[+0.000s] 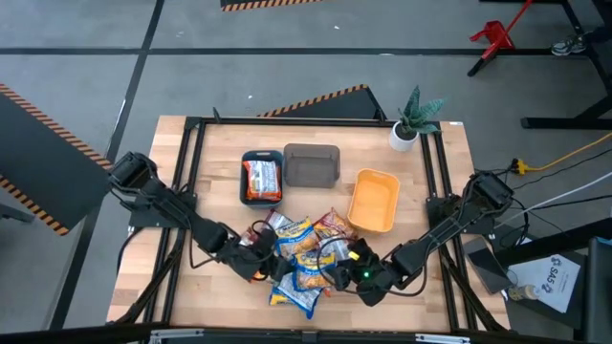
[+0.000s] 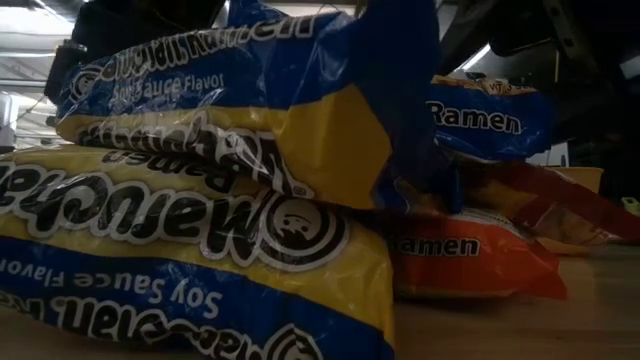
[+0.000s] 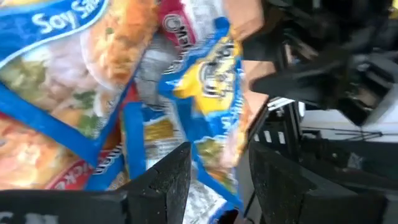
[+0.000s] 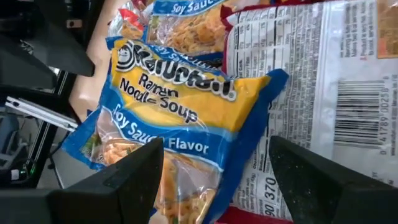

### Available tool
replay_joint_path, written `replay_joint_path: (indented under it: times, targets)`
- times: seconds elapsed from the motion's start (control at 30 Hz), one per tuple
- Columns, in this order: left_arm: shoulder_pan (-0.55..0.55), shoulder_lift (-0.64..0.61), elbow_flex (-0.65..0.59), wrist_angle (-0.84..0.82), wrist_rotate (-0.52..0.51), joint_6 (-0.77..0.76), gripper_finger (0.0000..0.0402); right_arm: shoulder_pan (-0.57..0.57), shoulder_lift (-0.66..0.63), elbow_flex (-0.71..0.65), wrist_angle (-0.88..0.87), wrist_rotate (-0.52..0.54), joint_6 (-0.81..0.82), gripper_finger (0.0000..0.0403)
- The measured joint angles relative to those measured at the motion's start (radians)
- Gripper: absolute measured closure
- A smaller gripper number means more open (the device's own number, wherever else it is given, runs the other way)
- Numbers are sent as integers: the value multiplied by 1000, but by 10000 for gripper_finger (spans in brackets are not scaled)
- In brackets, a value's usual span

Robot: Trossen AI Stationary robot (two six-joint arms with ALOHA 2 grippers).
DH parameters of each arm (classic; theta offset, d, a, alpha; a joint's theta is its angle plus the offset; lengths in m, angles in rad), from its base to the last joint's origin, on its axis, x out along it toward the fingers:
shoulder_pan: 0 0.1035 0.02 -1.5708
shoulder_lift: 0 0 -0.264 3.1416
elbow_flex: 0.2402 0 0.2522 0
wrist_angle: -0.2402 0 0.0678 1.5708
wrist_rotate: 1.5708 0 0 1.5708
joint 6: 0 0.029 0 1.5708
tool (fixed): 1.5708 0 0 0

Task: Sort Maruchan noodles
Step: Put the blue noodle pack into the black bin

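Maruchan noodles lie heaped just before the orange tray; left gripper and right gripper flank the heap, jaws apart.

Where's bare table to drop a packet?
Free: the grey tray, the orange tray, and bare wood left of the blue tray. Crowded: the noodle pile near the front edge, left gripper and right gripper beside it.

Even, bright light falls on the table from overhead, shadows soft; the low view is dim and backlit — near packets blurred, glare at 10 o'clock.
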Motion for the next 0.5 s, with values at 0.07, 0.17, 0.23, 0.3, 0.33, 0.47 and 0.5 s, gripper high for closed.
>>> replay_joint_path:
  times: [0.07,0.17,0.23,0.3,0.33,0.47,0.5]
  targets:
    - [1,14,-1,8,2,-17,247,0,0,0,16,-9,-4,123]
    - [1,40,0,69,12,-38,247,0,0,0,50,-17,-41,123]
    - [1,57,0,97,16,-40,247,-4,0,0,72,-17,-59,123]
    - [2,68,0,115,16,-41,247,-12,0,0,71,-26,-79,123]
    - [4,69,0,115,17,-41,247,-15,0,0,71,-32,-86,123]
    - [8,69,0,112,17,-41,247,-40,8,0,75,-43,-107,123]
    - [9,69,0,113,17,-41,247,-46,14,0,77,-50,-110,123]
